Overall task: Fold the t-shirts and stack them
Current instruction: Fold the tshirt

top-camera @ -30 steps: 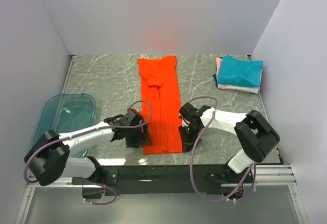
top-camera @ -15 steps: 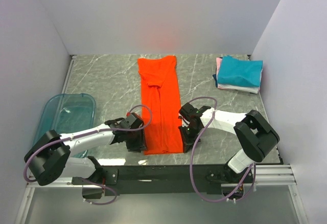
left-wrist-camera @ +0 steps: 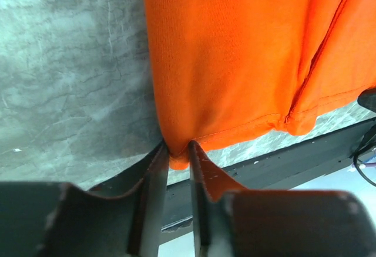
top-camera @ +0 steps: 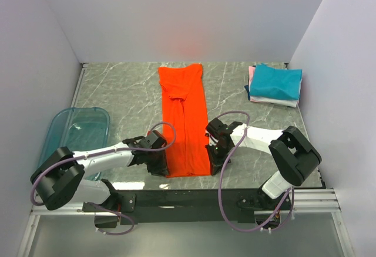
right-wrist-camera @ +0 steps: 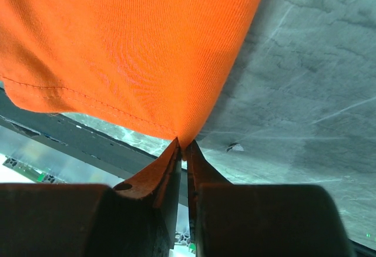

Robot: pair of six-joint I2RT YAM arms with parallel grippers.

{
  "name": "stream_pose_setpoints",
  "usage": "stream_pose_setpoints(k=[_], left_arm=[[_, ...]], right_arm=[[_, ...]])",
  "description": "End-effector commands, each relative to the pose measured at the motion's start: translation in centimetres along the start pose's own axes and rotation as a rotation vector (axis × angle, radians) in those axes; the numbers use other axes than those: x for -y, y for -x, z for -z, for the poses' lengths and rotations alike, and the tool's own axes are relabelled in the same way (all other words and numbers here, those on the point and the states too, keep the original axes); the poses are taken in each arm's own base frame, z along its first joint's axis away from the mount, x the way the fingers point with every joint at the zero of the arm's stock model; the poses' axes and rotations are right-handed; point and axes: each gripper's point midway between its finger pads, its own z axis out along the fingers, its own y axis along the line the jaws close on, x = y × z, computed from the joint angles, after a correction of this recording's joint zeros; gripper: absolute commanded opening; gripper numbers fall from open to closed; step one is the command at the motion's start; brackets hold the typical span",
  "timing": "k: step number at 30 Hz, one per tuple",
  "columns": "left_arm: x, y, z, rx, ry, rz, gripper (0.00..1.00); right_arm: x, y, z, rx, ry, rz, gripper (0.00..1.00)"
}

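Observation:
The bright orange-red t-shirt (top-camera: 185, 116) lies as a long narrow strip down the middle of the table, collar end far, hem near. My left gripper (top-camera: 164, 166) is shut on the near left hem corner (left-wrist-camera: 178, 158), with cloth bunched between the fingers. On the other side my right gripper (top-camera: 210, 157) is shut on the near right hem corner (right-wrist-camera: 187, 138). A stack of folded t-shirts (top-camera: 275, 84), teal on top with pink and white below, sits at the far right.
A translucent blue-green plastic bin (top-camera: 75, 132) stands at the left edge of the table. The table's black front rail (top-camera: 194, 195) runs just in front of the hem. White walls close the far side and both flanks.
Both grippers have closed on the hem corners. The left gripper slid nearer the front edge and in under the shirt's left corner. The right arm has barely moved.

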Motion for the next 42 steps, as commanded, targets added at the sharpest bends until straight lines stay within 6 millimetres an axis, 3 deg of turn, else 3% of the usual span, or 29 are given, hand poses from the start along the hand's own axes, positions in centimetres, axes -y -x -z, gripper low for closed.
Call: stream_pose_setpoints(k=[1, 6, 11, 24, 31, 42], left_arm=[[-1.4, -0.7, -0.6, -0.019, 0.064, 0.003, 0.26], [-1.7, -1.0, -0.9, -0.031, 0.078, 0.005, 0.12], [-1.7, -1.1, -1.0, -0.033, 0.088, 0.004, 0.0], [0.8, 0.7, 2.3, 0.08, 0.029, -0.012, 0.0], [1.7, 0.6, 3.1, 0.068, -0.002, -0.019, 0.0], [2.7, -0.2, 5.0, 0.039, -0.057, -0.03, 0.0]], right_arm=[[0.2, 0.1, -0.2, 0.006, -0.002, 0.001, 0.11], [0.2, 0.1, -0.1, 0.008, -0.007, 0.004, 0.01], [0.1, 0.4, 0.4, 0.025, -0.008, 0.008, 0.0], [-0.8, 0.5, 3.8, 0.092, -0.01, 0.015, 0.0], [-1.5, 0.0, 5.0, 0.091, 0.01, 0.025, 0.0], [-1.4, -2.9, 5.9, 0.053, 0.029, 0.023, 0.0]])
